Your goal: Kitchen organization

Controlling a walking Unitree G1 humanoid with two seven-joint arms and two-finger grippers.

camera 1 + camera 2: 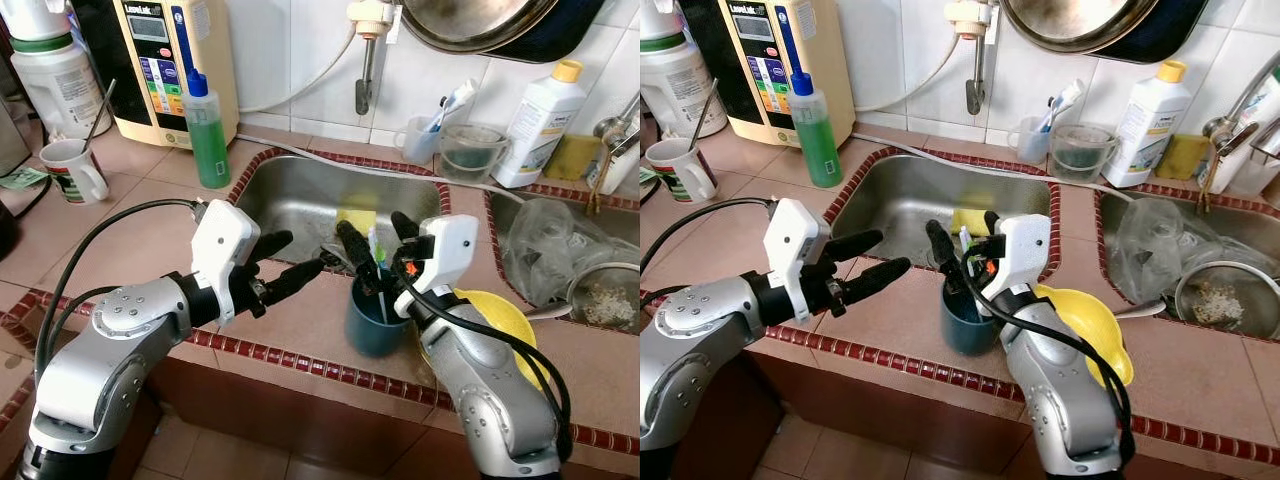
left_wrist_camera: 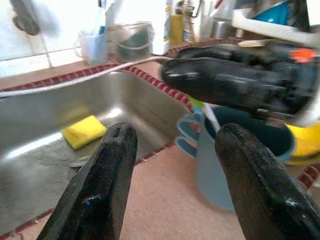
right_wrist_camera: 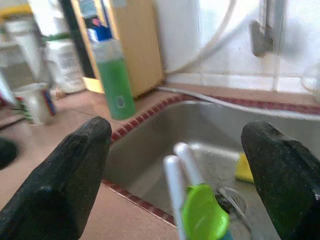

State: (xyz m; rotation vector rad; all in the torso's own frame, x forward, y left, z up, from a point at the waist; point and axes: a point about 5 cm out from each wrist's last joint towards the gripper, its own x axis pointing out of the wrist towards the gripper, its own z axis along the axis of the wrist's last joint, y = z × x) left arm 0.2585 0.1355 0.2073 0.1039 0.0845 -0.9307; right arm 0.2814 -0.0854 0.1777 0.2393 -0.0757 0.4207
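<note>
Where the tiled bench meets the sink: a dark teal cup (image 1: 376, 318) stands on the front strip of the bench, just at the sink's front rim
Cup contents: a toothbrush with a white stem and green part (image 3: 192, 210) stands upright inside
Right gripper (image 1: 378, 238): poised directly above the cup, fingers apart, one on each side of the toothbrush, touching nothing that I can make out
Left gripper (image 1: 285, 262): just beside the cup on the robot's left, pointing towards it, fingers apart and empty, above the bench's front strip
Sink (image 1: 290, 190): steel basin with a yellow sponge (image 1: 356, 218) lying on its bottom near the drain
Yellow bowl (image 1: 500, 320): on the bench behind the right arm, near the front edge
Back of the bench, left: green soap bottle (image 1: 207, 132) at the sink's far left corner, a cream appliance (image 1: 170, 60) behind it, a white mug (image 1: 75, 168) with a spoon further left
Back of the bench, right: a clear jug (image 1: 470, 150) and a white bottle with a yellow cap (image 1: 540, 120)
</note>
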